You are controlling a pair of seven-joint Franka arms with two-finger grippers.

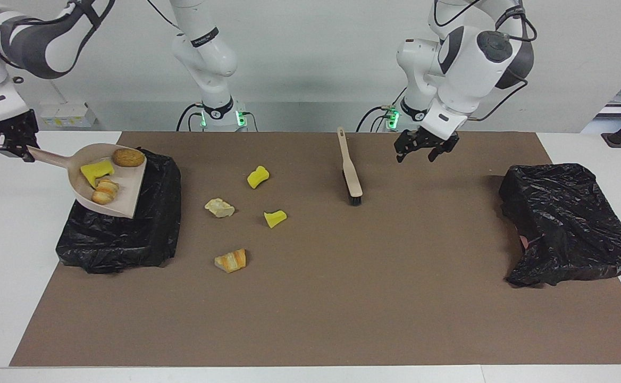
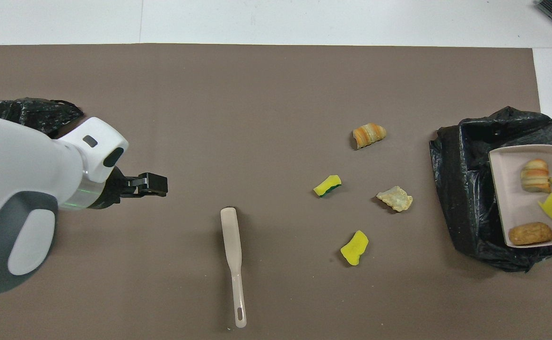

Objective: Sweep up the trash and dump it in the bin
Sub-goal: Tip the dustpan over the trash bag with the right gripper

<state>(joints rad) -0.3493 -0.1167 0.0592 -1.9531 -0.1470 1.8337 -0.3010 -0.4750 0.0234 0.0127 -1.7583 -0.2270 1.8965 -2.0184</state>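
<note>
White table, brown mat on top.
On the mat: brush near its middle; four trash chunks between brush and lined bin; crumpled black bag well apart from the brush.

- No readable text anywhere in either view.
- Black band on the right arm carries small white print, too small to read.
- No labels, brands, numbers or signs seen on anything lying on the tabletop.
</note>
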